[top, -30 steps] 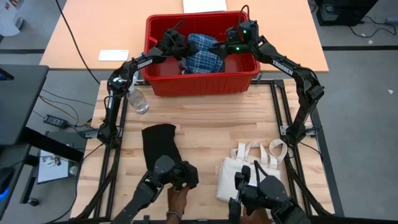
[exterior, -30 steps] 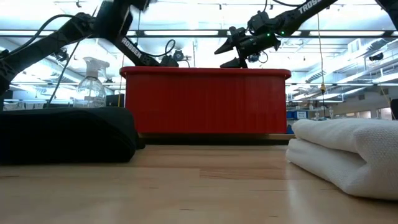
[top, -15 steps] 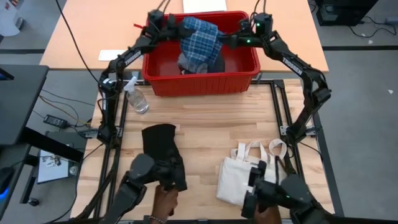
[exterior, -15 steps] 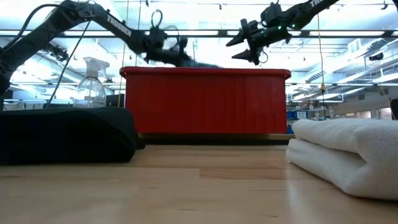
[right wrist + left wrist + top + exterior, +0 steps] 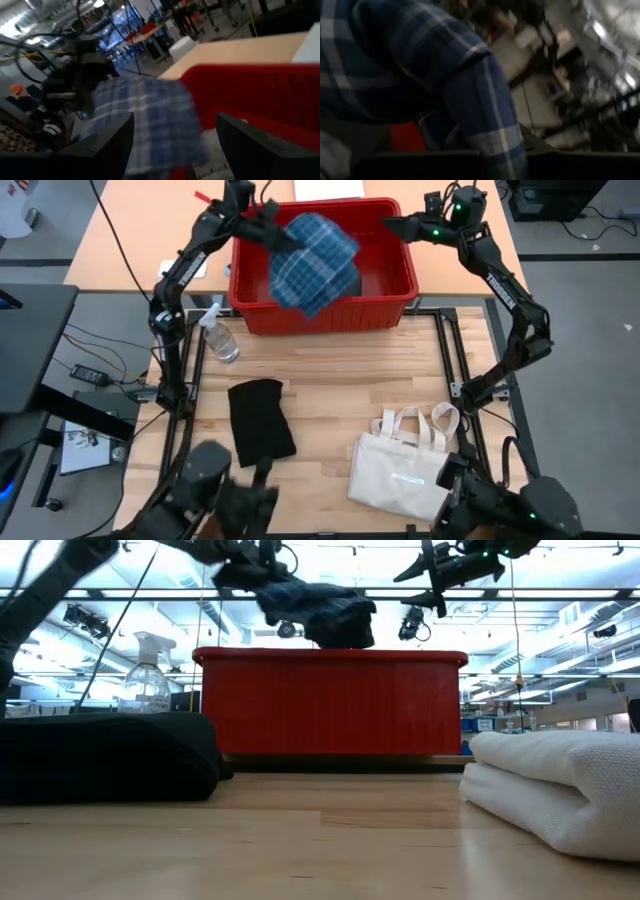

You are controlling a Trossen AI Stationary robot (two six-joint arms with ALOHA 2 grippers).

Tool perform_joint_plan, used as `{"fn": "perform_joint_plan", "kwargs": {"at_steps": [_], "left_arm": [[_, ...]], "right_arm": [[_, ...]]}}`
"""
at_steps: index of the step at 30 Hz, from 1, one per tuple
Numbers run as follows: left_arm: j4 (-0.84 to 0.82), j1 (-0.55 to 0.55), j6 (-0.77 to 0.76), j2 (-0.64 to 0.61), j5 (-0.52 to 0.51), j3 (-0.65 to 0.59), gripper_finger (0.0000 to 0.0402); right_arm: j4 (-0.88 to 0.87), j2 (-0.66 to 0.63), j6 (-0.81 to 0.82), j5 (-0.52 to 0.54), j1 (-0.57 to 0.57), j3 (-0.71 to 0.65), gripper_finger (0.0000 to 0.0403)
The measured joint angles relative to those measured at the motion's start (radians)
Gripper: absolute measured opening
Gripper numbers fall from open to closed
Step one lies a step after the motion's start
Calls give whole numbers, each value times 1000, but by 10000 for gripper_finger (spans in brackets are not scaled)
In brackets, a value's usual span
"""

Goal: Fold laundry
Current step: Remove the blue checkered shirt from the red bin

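Lifted higher, plaid shirt [image 5: 312, 262] hangs (apparently clamped) over red bin [image 5: 330, 311].

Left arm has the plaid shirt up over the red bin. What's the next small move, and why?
Probably carry it toward the bare wood in front of the red bin. The left gripper is shut on the plaid shirt, which hangs bunched above the bin, while the right gripper is open and empty beside it.

A pale wood-plank desk [image 5: 330, 370] stands on a grey floor [image 5: 580, 330], with a second, tan table [image 5: 150, 225] behind it. From table height, the room beyond is a large hall with rows of bright ceiling lights [image 5: 560, 615] and dark overhead beams.
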Motion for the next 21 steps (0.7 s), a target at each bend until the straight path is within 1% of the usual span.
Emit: {"fn": "perform_joint_plan", "kwargs": {"at_steps": [2, 4, 9, 13, 15, 17, 19, 21], "left_arm": [[-135, -7, 113, -55, 1, -31, 27], [-223, -18, 185, -110, 1, -60, 29], [-370, -73, 266, -245, 29, -131, 34], [-545, -137, 393, -360, 32, -231, 35], [-580, -174, 425, -434, 32, -327, 36], [-573, -209, 427, -517, 32, -454, 36], [-535, -239, 413, -604, 32, -596, 36], [-447, -263, 360, -691, 32, -745, 37]], "right_arm": [[-42, -10, -16, 2, 0, 0, 286], [-68, -16, -38, 13, 6, 0, 286], [-61, -20, -32, 49, 20, 0, 286], [-61, -20, -2, 45, 28, 0, 286], [-54, -22, 18, 32, 40, 0, 286], [-43, -26, 36, 32, 63, 0, 286], [-13, -32, 51, 43, 93, 0, 286], [7, -37, 54, 71, 128, 0, 286]]}}
